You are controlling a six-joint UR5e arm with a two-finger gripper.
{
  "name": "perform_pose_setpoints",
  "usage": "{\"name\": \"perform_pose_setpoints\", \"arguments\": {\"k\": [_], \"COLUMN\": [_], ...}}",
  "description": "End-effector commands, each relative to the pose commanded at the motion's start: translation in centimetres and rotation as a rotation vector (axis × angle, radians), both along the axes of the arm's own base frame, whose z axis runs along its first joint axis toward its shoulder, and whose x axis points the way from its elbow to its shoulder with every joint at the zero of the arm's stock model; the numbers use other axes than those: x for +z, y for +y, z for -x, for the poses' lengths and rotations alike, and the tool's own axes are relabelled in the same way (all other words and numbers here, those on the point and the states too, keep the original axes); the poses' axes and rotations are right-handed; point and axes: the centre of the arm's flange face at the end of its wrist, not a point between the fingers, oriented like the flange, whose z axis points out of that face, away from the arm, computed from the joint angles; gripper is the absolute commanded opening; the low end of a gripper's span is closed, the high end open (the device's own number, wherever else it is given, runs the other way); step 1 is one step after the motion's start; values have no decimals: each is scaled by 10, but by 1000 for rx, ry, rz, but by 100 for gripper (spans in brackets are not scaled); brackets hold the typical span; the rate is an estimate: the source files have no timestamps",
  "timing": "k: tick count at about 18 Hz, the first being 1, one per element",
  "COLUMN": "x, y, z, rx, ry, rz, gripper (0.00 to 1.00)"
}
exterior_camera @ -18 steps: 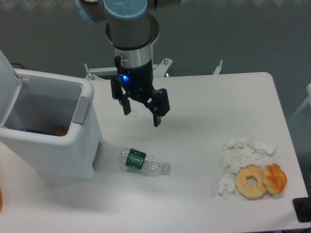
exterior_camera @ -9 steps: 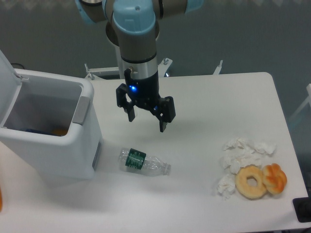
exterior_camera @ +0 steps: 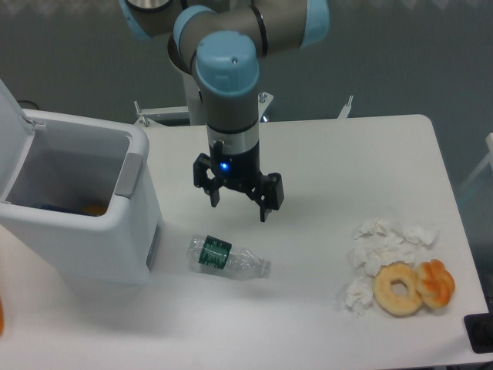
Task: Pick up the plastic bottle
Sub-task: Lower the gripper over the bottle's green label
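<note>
Gripper (exterior_camera: 239, 206) hangs with jaws spread wide above the bottle (exterior_camera: 229, 258), which lies on the table (exterior_camera: 323, 154).

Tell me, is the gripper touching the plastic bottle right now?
Apart. The fixed camera shows bare table between the open gripper and the plastic bottle, which lies on its side below it in the picture.
</note>
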Motion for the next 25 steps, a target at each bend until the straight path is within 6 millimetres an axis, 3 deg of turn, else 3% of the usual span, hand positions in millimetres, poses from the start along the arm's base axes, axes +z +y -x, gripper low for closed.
{"name": "perform_pose_setpoints", "arguments": {"k": [4, 12, 16, 25], "x": [-7, -20, -20, -44], "y": [3, 9, 8, 12], "z": [0, -1, 1, 15], "rx": [-35, -263, -480, -842], "ry": [-2, 23, 64, 95], "rz": [14, 55, 84, 146], "gripper": [100, 100, 100, 100]}}
